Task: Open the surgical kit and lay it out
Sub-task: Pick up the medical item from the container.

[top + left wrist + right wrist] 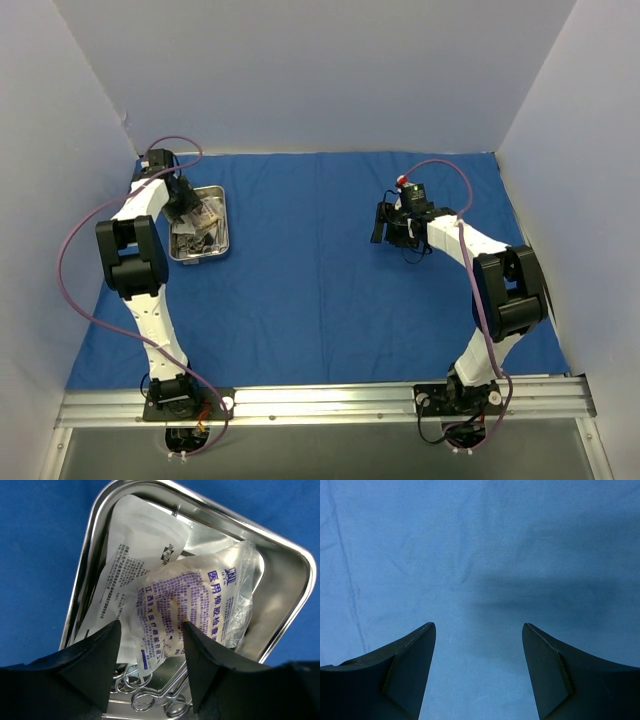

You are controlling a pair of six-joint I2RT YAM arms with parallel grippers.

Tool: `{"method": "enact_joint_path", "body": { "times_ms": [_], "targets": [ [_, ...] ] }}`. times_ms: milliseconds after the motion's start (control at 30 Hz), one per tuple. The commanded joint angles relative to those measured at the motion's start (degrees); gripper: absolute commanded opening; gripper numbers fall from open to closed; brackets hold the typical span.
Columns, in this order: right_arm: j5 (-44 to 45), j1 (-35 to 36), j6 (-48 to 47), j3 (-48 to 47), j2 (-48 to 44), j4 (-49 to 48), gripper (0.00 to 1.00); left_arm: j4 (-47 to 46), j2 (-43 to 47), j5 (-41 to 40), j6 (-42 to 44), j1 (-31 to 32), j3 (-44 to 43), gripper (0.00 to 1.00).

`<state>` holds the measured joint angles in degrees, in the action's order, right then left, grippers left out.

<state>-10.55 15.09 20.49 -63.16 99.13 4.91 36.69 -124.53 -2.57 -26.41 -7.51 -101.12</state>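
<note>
Where the blue cloth wrap (pixel 320 300) lies spread flat:
- right gripper (pixel 478 625), 2 o'clock, jaws wide over bare cloth, holding nothing;
- left gripper (pixel 151 625), 10 o'clock, jaws parted astride a printed packet (pixel 200 600) in the steel tray (pixel 300 565), grip cannot be told;
- ring-handled instruments (pixel 155 697) lie beneath;
- second packet (pixel 135 535) lies beyond.
</note>
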Motion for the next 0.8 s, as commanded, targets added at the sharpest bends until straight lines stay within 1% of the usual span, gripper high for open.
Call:
{"method": "enact_joint_path", "body": {
  "times_ms": [0,67,100,167,267,333,400,433,500,567,767],
  "targets": [
    [0.26,0.46,-0.28,-0.83,-0.69,0.45,0.66,-0.65,-0.36,1.87,0.93,-0.14,-3.99,0.61],
    [0.44,0.55,-0.28,-0.74,-0.69,0.45,0.66,-0.04,-1.24,1.6,0.84,-0.14,-4.52,0.59],
    [0.44,0.47,-0.28,-0.65,-0.69,0.54,0.66,0.14,-1.68,1.43,0.66,-0.23,-4.61,0.54],
    [0.61,0.46,-0.28,-0.74,-0.61,0.54,0.66,0.4,-1.94,1.25,0.23,-0.31,-4.52,0.51],
    [0.7,0.55,-0.28,-0.74,-0.61,0.63,0.66,0.23,-2.3,1.95,-0.13,-0.4,-4.17,0.35],
    [0.88,0.46,-0.28,-0.83,-0.43,0.72,0.66,0.4,-2.12,2.57,-0.3,-0.49,-4.08,0.28],
    [0.97,0.46,-0.28,-0.92,-0.34,0.72,0.66,0.66,-1.25,2.57,-0.57,-0.49,-4.26,0.25],
    [0.97,0.46,-0.28,-1.09,-0.43,0.72,0.66,0.84,-0.81,2.57,-0.57,-0.49,-4.35,0.22],
    [0.97,0.46,-0.28,-1.18,-0.43,0.63,0.66,1.02,0.94,2.57,-1.18,-0.49,-4.26,0.18],
    [0.88,0.46,-0.28,-1.18,-0.43,0.72,0.66,1.19,2.44,4.24,-1.88,-0.49,-4.17,0.15],
    [0.88,0.46,-0.63,-1.62,-1.39,1.16,0.66,2.16,9.04,5.82,-7.23,-0.67,-6.1,0.08]
  ]
}}
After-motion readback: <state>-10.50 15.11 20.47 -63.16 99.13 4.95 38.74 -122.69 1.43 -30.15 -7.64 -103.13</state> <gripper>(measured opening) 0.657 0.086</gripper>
